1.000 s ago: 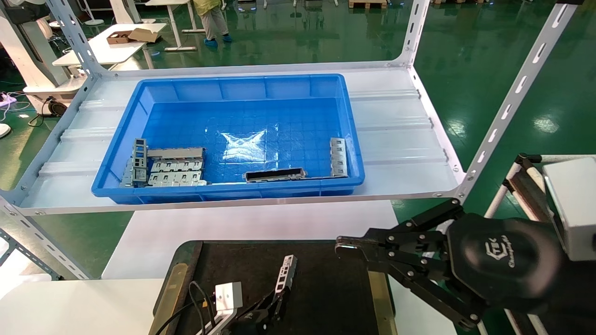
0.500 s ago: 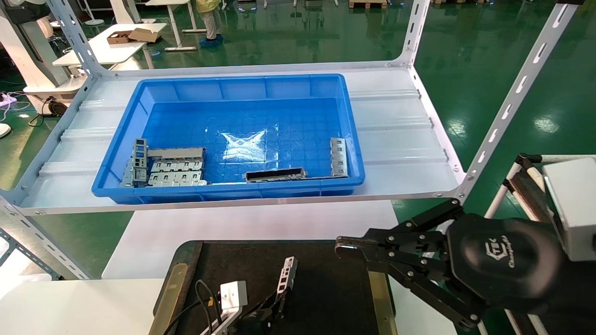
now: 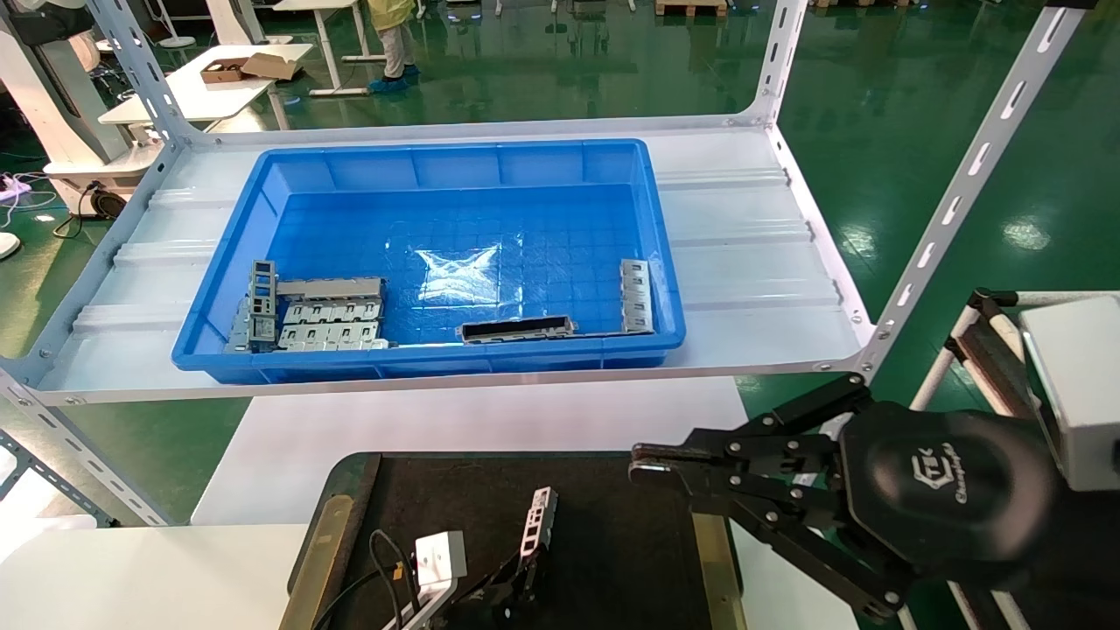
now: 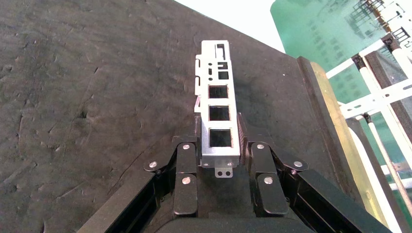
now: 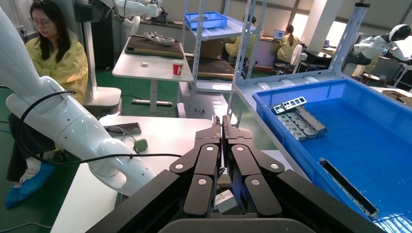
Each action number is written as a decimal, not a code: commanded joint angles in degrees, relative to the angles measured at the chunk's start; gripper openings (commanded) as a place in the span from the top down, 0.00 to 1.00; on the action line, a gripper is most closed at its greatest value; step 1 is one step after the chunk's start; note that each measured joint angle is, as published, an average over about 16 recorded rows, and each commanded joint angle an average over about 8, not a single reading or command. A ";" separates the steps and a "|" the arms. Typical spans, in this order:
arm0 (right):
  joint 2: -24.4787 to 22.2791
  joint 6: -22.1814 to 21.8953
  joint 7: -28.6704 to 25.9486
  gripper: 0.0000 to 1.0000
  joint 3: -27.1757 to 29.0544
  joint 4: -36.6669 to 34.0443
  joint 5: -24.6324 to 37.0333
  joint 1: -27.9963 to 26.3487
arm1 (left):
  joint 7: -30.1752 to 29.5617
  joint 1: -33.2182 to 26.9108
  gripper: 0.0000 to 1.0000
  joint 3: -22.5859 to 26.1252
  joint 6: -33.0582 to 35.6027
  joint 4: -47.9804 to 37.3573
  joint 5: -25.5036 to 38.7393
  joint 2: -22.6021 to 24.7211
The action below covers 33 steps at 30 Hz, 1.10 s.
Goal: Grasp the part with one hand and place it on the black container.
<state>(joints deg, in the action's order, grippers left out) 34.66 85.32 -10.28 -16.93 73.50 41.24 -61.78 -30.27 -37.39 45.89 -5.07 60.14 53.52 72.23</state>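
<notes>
The part (image 3: 535, 523), a slim silver-grey strip with square windows, is held by its near end in my left gripper (image 3: 523, 573) over the black container (image 3: 612, 542). In the left wrist view the part (image 4: 217, 111) sits between the black fingers (image 4: 187, 160) of the left gripper (image 4: 219, 141), which press on its two sides. It points away over the matte tray surface (image 4: 73, 97). I cannot tell whether the part touches the tray. My right gripper (image 3: 643, 459) is shut and empty, hovering over the tray's right edge; it also shows in the right wrist view (image 5: 222, 124).
A blue bin (image 3: 437, 367) stands on the shelf behind the tray, holding a dark bar (image 3: 516, 329), grey tabbed strips (image 3: 328, 324) and another strip (image 3: 636, 296). Shelf posts (image 3: 954, 201) rise at right. Brass strips (image 3: 319, 560) edge the tray.
My left gripper has sunk a little lower over the black container with the part still in it. The right arm has not moved.
</notes>
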 commanded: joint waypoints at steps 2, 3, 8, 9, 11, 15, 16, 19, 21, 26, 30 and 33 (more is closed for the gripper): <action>0.00 0.00 0.00 0.00 -0.01 0.00 -0.01 0.00 | -0.18 -0.25 0.00 0.67 -0.39 0.15 -0.64 -0.12; -0.01 -0.01 0.01 0.00 -0.01 0.00 -0.01 0.00 | -0.22 -0.34 0.00 0.87 -0.42 0.30 -0.81 -0.20; -0.01 -0.01 0.01 0.00 -0.03 0.00 -0.02 -0.01 | -0.13 -0.90 0.00 1.71 -0.07 1.79 -1.22 -1.24; -0.01 -0.01 0.02 0.00 -0.03 0.00 -0.02 -0.01 | -0.01 -1.01 0.00 1.86 0.16 2.31 -1.17 -1.64; -0.02 -0.02 0.02 0.00 -0.04 0.00 -0.03 -0.01 | 0.30 -1.18 0.00 2.10 0.84 3.67 -0.94 -2.71; -0.02 -0.02 0.03 0.00 -0.05 0.00 -0.04 -0.01 | 1.12 -1.30 0.00 2.36 3.30 7.46 -0.15 -5.89; -0.02 -0.02 0.03 0.00 -0.05 0.00 -0.04 -0.01 | 1.34 -1.30 0.00 2.36 4.23 8.62 0.07 -6.94; -0.03 -0.03 0.03 0.00 -0.06 0.00 -0.04 -0.01 | 1.98 -1.27 0.00 2.11 7.55 12.16 0.60 -10.35; -0.03 -0.03 0.04 0.00 -0.07 0.00 -0.05 -0.02 | 2.46 -1.33 0.00 1.70 10.28 14.24 0.81 -12.68; -0.04 -0.04 0.04 0.00 -0.09 0.00 -0.06 -0.02 | 4.48 -1.70 0.00 -0.73 18.92 16.97 0.18 -17.84; -0.04 -0.04 0.05 0.00 -0.10 0.00 -0.07 -0.02 | 8.09 -1.71 0.00 -4.11 27.89 17.30 -1.81 -21.47; -0.04 -0.05 0.05 0.00 -0.11 0.00 -0.07 -0.02 | 11.86 -1.26 0.00 -7.06 34.93 17.27 -4.08 -24.14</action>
<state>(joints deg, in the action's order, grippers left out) 34.61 85.27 -10.23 -17.04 73.50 41.17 -61.80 -18.36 -38.41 39.00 29.26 77.26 49.30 48.16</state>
